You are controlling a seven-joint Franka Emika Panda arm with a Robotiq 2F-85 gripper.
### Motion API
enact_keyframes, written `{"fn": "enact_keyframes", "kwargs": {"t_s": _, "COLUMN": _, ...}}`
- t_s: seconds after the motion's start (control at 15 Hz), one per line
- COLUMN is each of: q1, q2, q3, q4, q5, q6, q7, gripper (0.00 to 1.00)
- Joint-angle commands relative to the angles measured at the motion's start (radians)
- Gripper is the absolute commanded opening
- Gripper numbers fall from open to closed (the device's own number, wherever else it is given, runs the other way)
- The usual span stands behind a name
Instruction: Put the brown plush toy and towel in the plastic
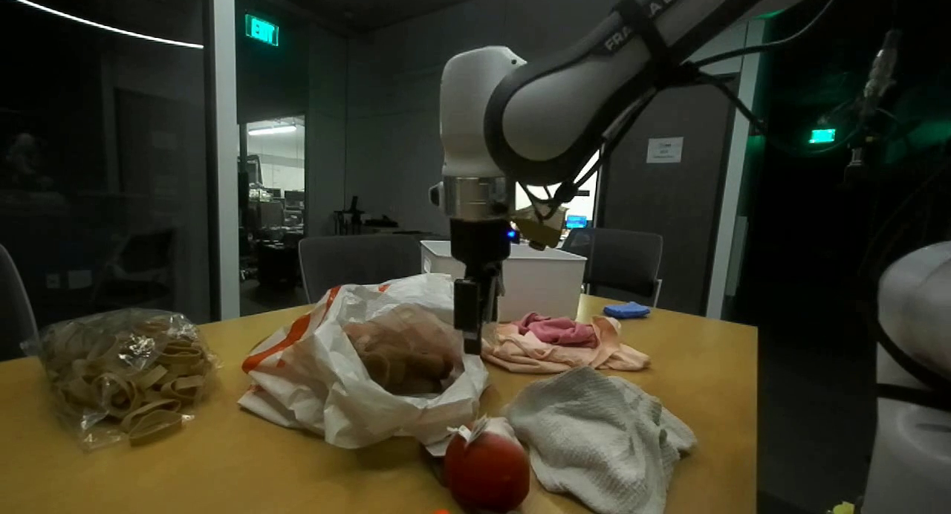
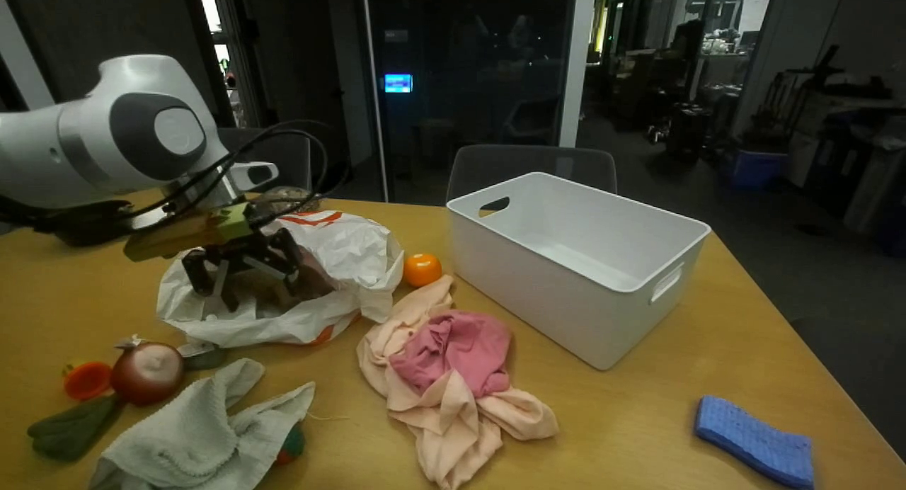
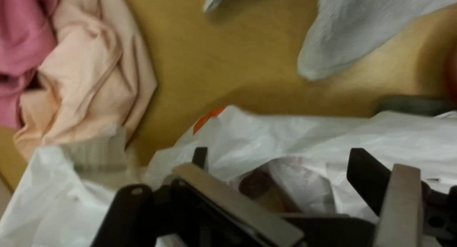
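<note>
The white plastic bag (image 1: 312, 395) with orange stripes lies on the table, its mouth open; it also shows in an exterior view (image 2: 357, 246) and the wrist view (image 3: 285, 134). The brown plush toy (image 1: 409, 365) lies inside the bag, partly hidden by its folds; a brown part shows between my fingers in the wrist view (image 3: 275, 197). The grey-white towel (image 1: 594, 432) lies crumpled on the table beside the bag, also in an exterior view (image 2: 191, 433). My gripper (image 2: 260, 297) points down, open and empty, over the bag's mouth; its fingers stand wide apart in the wrist view (image 3: 276, 161).
A white bin (image 2: 538, 292) stands behind a pink and peach cloth (image 2: 453, 377). A toy onion (image 2: 147, 373) lies by the towel. An orange fruit (image 2: 422, 270), a blue sponge (image 2: 754, 440) and a clear bag of tan loops (image 1: 134, 373) also lie on the table.
</note>
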Motion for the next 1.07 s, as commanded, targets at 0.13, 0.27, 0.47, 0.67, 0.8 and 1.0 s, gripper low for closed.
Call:
{"fn": "enact_keyframes", "kwargs": {"t_s": 0.13, "q1": -0.011, "q2": -0.32, "q3": -0.087, "q4": -0.161, "q5": 0.257, "q6": -0.255, "q7": -0.156, "gripper": 1.0}}
{"fn": "enact_keyframes", "kwargs": {"t_s": 0.27, "q1": -0.017, "q2": -0.417, "q3": -0.101, "q4": -0.203, "q5": 0.254, "q6": -0.343, "q7": -0.179, "gripper": 1.0}}
{"fn": "enact_keyframes", "kwargs": {"t_s": 0.47, "q1": -0.02, "q2": -0.367, "q3": -0.093, "q4": -0.176, "q5": 0.238, "q6": -0.335, "q7": -0.16, "gripper": 1.0}}
{"fn": "enact_keyframes", "kwargs": {"t_s": 0.67, "q1": -0.014, "q2": -0.405, "q3": -0.102, "q4": -0.208, "q5": 0.25, "q6": -0.34, "q7": -0.17, "gripper": 1.0}}
{"fn": "enact_keyframes", "kwargs": {"t_s": 0.8, "q1": -0.006, "q2": -0.427, "q3": -0.118, "q4": -0.252, "q5": 0.267, "q6": -0.334, "q7": -0.197, "gripper": 1.0}}
{"fn": "enact_keyframes", "kwargs": {"t_s": 1.0, "q1": 0.012, "q2": -0.415, "q3": -0.135, "q4": -0.253, "q5": 0.299, "q6": -0.33, "q7": -0.265, "gripper": 1.0}}
